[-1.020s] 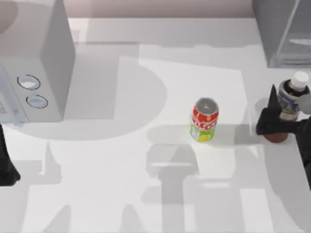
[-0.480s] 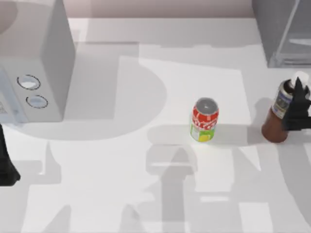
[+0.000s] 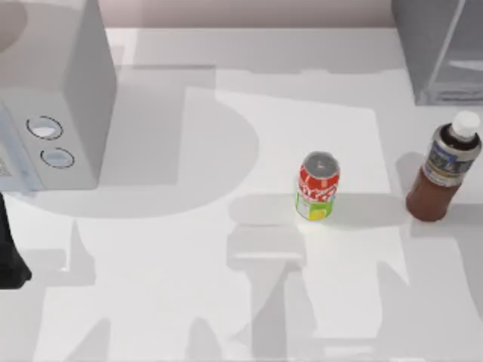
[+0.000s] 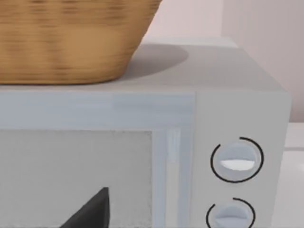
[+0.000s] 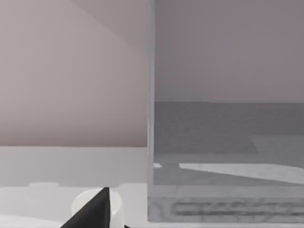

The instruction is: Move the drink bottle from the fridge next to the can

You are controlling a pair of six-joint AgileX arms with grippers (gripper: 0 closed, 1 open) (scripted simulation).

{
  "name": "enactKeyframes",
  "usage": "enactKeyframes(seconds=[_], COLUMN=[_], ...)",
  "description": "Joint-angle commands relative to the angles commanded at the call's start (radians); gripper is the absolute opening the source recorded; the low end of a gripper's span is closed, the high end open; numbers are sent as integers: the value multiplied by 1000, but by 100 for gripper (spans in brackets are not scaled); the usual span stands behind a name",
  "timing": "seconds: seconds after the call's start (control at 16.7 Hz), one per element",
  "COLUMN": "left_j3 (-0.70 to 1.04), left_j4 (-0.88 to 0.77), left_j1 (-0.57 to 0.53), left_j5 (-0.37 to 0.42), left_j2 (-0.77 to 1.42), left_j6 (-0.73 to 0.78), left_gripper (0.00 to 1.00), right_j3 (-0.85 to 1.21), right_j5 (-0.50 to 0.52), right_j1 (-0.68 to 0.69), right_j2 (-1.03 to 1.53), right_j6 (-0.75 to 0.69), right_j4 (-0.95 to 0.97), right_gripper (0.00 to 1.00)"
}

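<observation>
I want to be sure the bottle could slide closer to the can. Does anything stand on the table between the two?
Nothing visible does. In the top view the drink bottle stands upright on the table, to the right of the can, with only bare tabletop and shadow between them.

Pretend kitchen, computer-made: white tabletop (image 3: pixel 189 302), microwave (image 3: pixel 56 113) w/ basket (image 4: pixel 71 38) on top, fridge (image 3: pixel 441 49) far right of microwave.

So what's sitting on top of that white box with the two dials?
A woven basket rests on the white box, seen from the left wrist. Its lower wall and base are visible; its rim and whatever lies inside are cut off above.
</observation>
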Motion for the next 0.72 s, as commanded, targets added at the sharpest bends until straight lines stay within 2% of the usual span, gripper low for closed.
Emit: enactKeyframes(seconds=[0.42, 0.72], left_j3=[0, 0], left_j4=[0, 0], left_j1=[0, 0], left_j5=[0, 0], left_j2=[0, 0], left_j6=[0, 0], left_gripper=[100, 100], right_j3=[-60, -99], right_j5=[-125, -206], right_j1=[-116, -191], right_j2=[-580, -813], right_j6=[-2, -3], right_j4=[-505, -714], right_gripper=[100, 100])
